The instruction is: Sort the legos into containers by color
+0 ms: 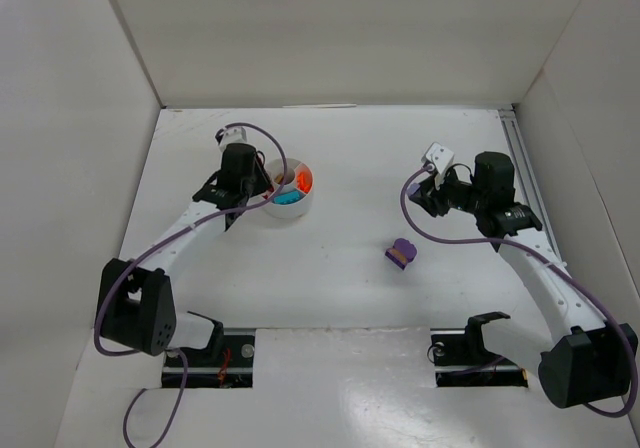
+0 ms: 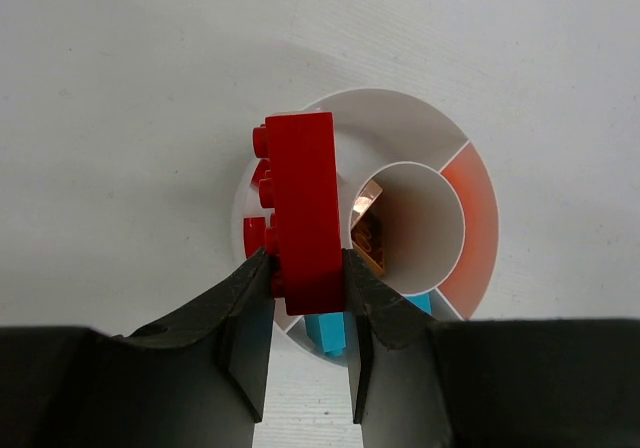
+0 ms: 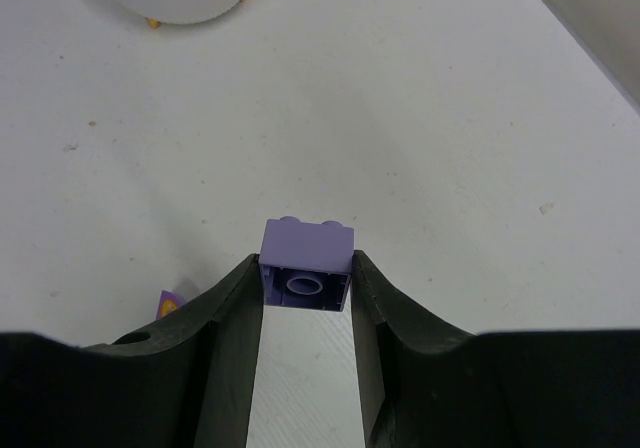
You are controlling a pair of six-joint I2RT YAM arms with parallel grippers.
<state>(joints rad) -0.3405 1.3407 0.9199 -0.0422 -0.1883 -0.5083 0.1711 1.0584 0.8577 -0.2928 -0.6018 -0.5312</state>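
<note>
Left gripper (image 2: 305, 273) pinching one red brick (image 2: 305, 203) upright over the one white divided dish (image 2: 400, 103), right gripper (image 3: 305, 273) clamping one lilac brick (image 3: 307, 248), one purple-and-tan piece (image 1: 401, 253) lying mid-frame

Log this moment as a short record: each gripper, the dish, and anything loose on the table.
left gripper: shut on red brick, over the dish
right gripper: shut on purple brick, over bare table
dish: orange bricks and teal brick in separate wedges
loose: purple-and-tan piece on the table, between the arms
</note>
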